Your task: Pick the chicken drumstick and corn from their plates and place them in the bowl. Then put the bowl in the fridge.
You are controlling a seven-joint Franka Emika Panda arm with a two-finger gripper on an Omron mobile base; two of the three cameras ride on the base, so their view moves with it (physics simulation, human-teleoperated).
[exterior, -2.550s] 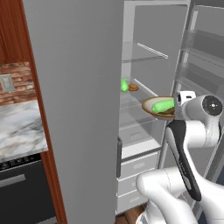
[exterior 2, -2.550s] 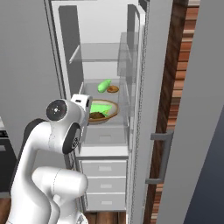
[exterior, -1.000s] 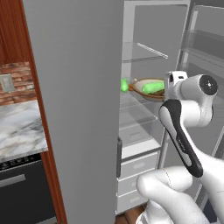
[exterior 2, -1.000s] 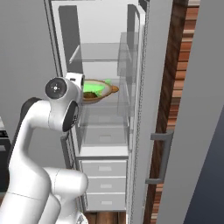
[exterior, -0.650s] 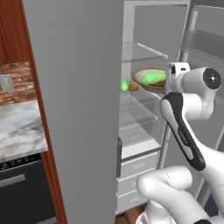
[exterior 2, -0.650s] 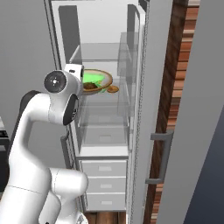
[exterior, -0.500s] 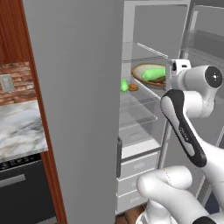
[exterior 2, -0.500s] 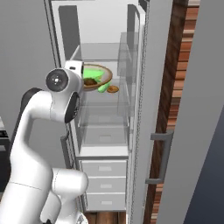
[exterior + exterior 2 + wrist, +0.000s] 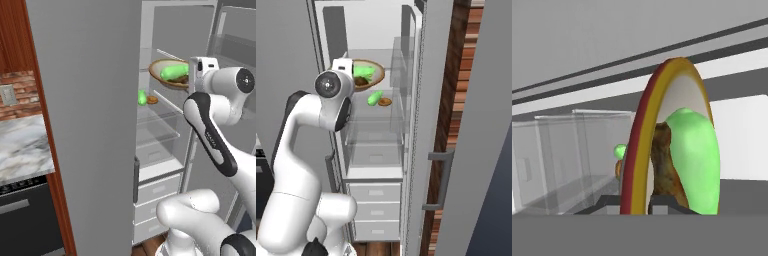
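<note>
My gripper (image 9: 635, 201) is shut on the rim of the tan bowl (image 9: 165, 76) (image 9: 374, 76) (image 9: 643, 145) and holds it up inside the open fridge (image 9: 165, 150) (image 9: 376, 145), level with an upper glass shelf. In the bowl lie the bright green corn (image 9: 175, 71) (image 9: 364, 72) (image 9: 694, 160) and the dark brown chicken drumstick (image 9: 360, 81) (image 9: 664, 170). In the hand view the bowl stands on edge between my fingertips. The plates are out of view.
A small green lump (image 9: 142, 97) (image 9: 375, 98) and a flat orange item (image 9: 152, 100) (image 9: 385, 102) sit on the glass shelf below the bowl. White drawers (image 9: 376, 212) lie low down. The grey door (image 9: 85, 125) stands left; a handled door (image 9: 436, 180) right. Oven (image 9: 25, 220) at lower left.
The arm has lifted the bowl from the lower shelf height up to the upper shelf and pushed it deeper into the fridge. The grip has stayed shut.
</note>
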